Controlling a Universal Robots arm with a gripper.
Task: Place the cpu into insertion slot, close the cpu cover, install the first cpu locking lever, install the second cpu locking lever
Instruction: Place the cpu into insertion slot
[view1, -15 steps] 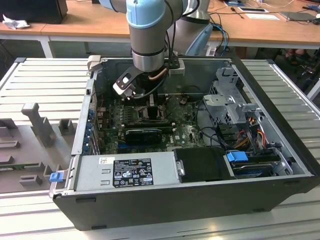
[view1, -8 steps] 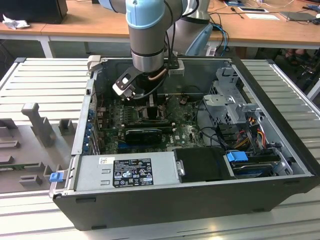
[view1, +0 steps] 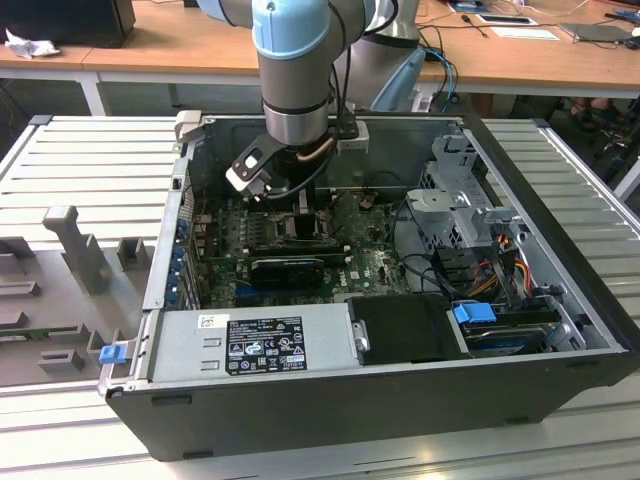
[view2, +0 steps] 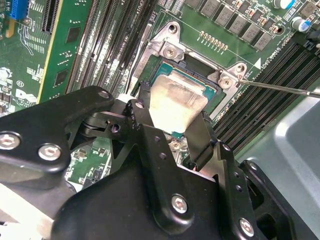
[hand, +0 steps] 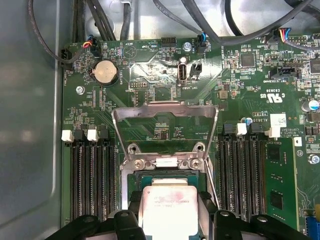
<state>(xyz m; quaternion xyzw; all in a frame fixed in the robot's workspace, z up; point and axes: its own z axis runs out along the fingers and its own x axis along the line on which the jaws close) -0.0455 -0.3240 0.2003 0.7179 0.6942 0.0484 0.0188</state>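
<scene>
Two black fingers (view2: 202, 135) of the claw (view2: 174, 112) straddle the chip (view2: 175, 97) at opposite edges, spread, not pressed against it. The chip lies flat, metal face up, directly over the socket (view2: 199, 80) – whether it is fully seated cannot be told. The cover (hand: 165, 106) stands swung open, clear of the chip. In the exterior view, the arm (view1: 290, 70) reaches down into the computer case (view1: 560, 210) at 12 o'clock from the power supply (view1: 255, 345).
</scene>
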